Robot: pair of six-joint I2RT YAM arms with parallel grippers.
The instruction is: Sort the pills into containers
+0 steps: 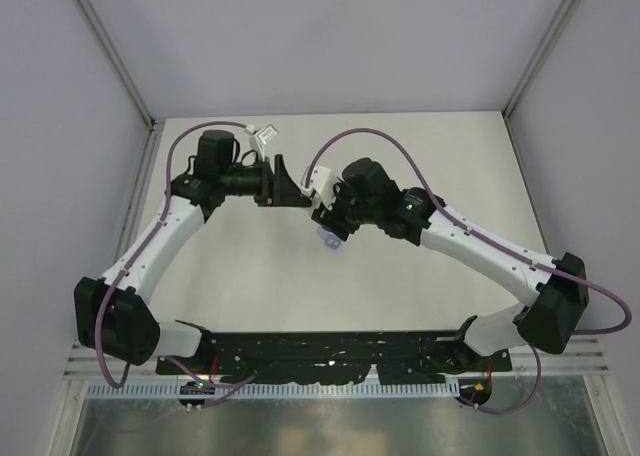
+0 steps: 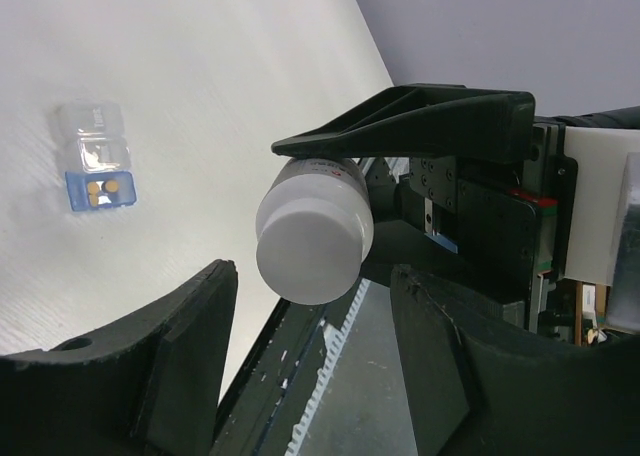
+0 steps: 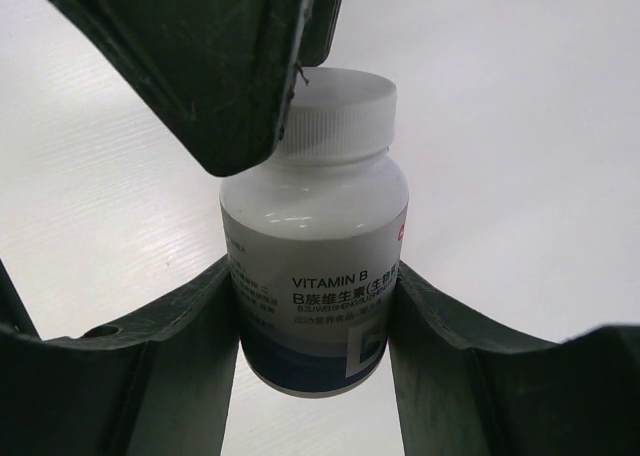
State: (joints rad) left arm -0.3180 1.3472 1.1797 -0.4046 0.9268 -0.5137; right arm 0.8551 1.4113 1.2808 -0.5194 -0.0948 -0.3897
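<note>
A round bottle (image 3: 315, 266) with a white cap (image 3: 335, 111) and a "VITAMIN B" label is held off the table, with my right gripper (image 3: 315, 276) shut on its body. In the left wrist view the cap (image 2: 310, 246) faces the camera. My left gripper (image 2: 312, 272) is open, its fingers (image 2: 190, 336) standing on either side of the cap with gaps showing. A small clear case (image 2: 95, 156) with a blue end holding orange pills lies on the table. In the top view both grippers, left (image 1: 290, 188) and right (image 1: 325, 204), meet above the table's middle.
The clear case (image 1: 328, 239) lies just below the grippers in the top view. The arms' black base rail (image 1: 330, 351) runs along the near edge. Grey walls enclose the white table (image 1: 450, 156) at the back and sides.
</note>
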